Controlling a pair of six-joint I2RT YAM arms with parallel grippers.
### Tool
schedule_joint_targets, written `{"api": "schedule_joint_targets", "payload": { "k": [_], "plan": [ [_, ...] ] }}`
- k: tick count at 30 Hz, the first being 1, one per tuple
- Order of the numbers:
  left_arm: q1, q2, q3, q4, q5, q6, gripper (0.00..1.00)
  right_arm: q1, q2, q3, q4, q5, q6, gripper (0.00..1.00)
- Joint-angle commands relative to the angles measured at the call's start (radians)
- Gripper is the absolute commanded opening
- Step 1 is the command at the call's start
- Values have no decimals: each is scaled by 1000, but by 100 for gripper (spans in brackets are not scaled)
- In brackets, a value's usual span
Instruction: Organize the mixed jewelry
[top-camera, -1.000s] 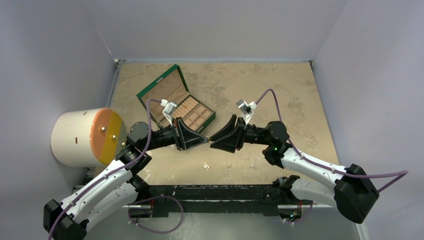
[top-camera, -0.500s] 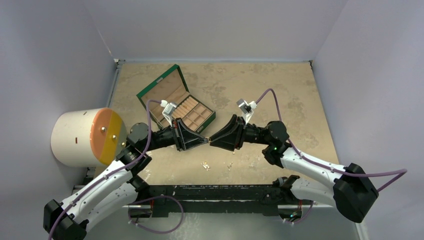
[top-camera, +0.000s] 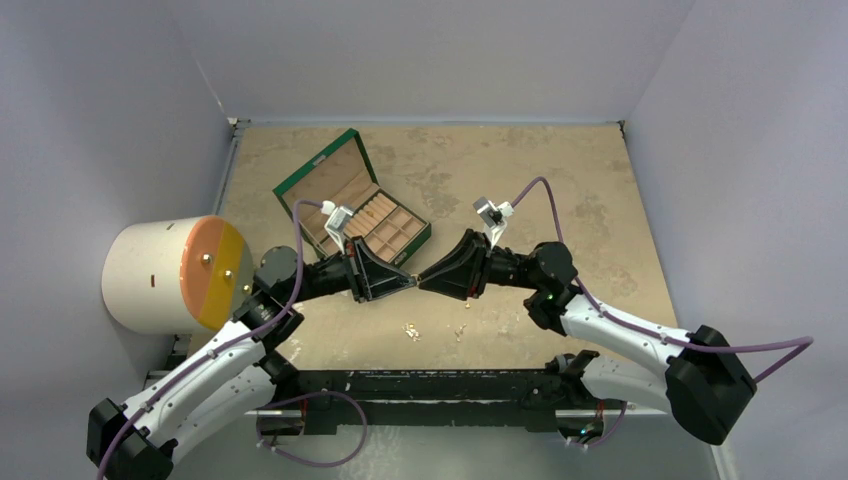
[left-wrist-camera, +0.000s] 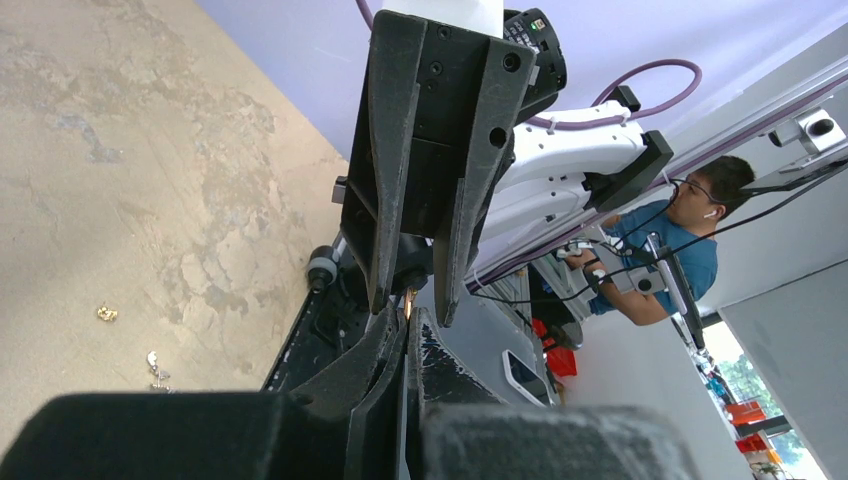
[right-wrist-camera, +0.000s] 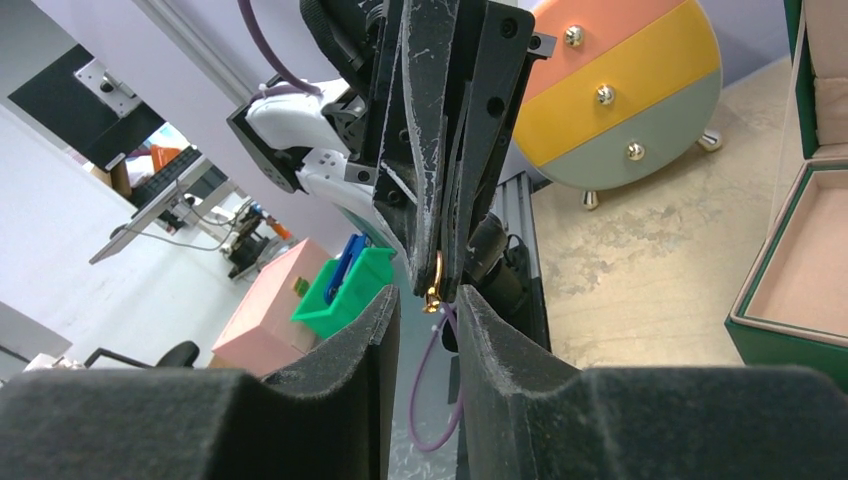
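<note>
My left gripper (top-camera: 410, 279) and right gripper (top-camera: 421, 280) meet tip to tip above the table's middle. The left gripper (left-wrist-camera: 407, 318) is shut on a small gold jewelry piece (left-wrist-camera: 408, 302), which sticks out past its tips. In the right wrist view the gold piece (right-wrist-camera: 434, 285) hangs from the left fingers (right-wrist-camera: 440, 150), between the tips of my open right gripper (right-wrist-camera: 428, 300); I cannot tell whether they touch it. Loose jewelry pieces (top-camera: 410, 329) lie on the table below, also in the left wrist view (left-wrist-camera: 106, 313).
An open green box with tan lining and a divided tray (top-camera: 352, 195) sits behind the left gripper. A round cabinet with an orange and yellow drawer front (top-camera: 175, 272) stands at the left. Another small piece (top-camera: 461, 330) lies near the front edge.
My right gripper has moved a little to the left, bringing its tips up to the left gripper's tips. The left gripper has stayed put with the gold piece.
</note>
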Motion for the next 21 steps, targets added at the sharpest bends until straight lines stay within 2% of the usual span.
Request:
{"api": "schedule_joint_targets", "payload": {
  "k": [1, 6, 11, 14, 16, 17, 20, 21],
  "plan": [
    [5, -3, -6, 62, 4, -14, 0, -3, 3, 27, 73, 21, -3, 29],
    [5, 2, -7, 58, 4, -10, 0, -3, 9, 32, 74, 21, -8, 27],
    [5, -3, -5, 58, -3, -5, 0, -2, 18, 32, 83, 15, -7, 18],
    [4, -5, -4, 59, -6, -5, 0, -2, 23, 28, 90, 10, -4, 12],
    [4, -4, -4, 59, -8, -5, 0, -2, 26, 24, 96, 12, -1, 2],
    [5, -4, -4, 59, -8, -5, 0, -2, 28, 23, 101, 11, 2, 0],
    [5, -1, -4, 57, -15, -4, 0, -2, 27, 21, 105, 12, 4, 0],
    [4, -1, -1, 53, -19, -2, 3, -2, 26, 21, 103, 14, 4, 0]
  ]
}}
